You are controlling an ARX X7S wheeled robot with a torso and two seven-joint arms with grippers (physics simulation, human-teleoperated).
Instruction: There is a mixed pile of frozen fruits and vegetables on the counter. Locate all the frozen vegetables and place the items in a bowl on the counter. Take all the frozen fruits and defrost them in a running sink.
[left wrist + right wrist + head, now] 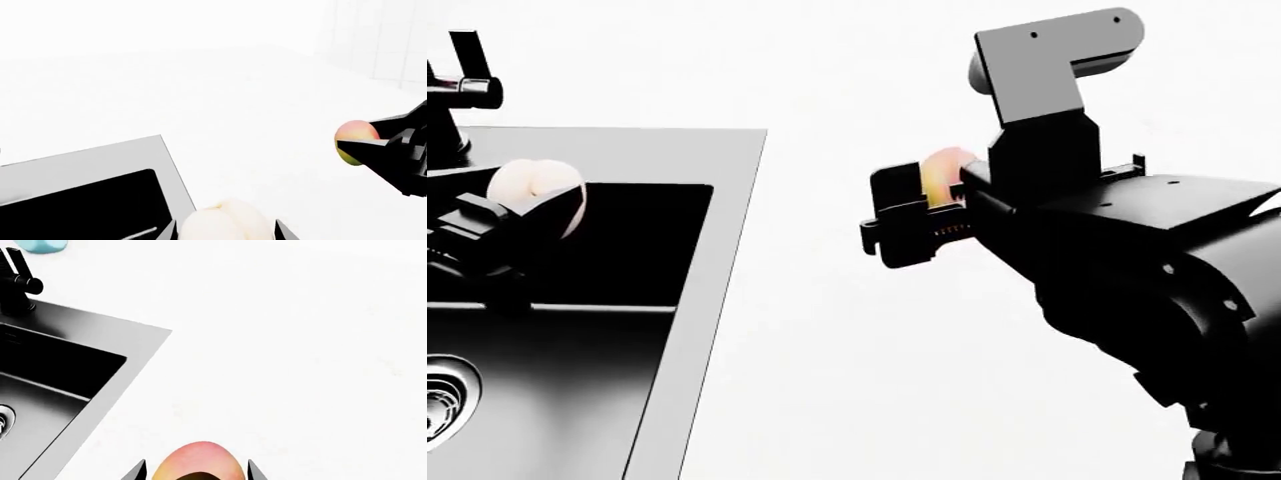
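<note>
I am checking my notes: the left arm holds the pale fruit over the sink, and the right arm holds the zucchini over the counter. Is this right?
Not quite. The right gripper holds the mango, not a zucchini, as the head view shows. The rest stands: the pale fruit is over the sink.

The head camera looks steeply down over the white surface (854,400), with the sink (714,300) at its left edge and both arms close below. The left wrist camera sits low behind its fingers (283,231), looking across the surface past the sink's corner. The right wrist camera looks down from higher up. All three views share that sink rim and the surface beside it.
</note>
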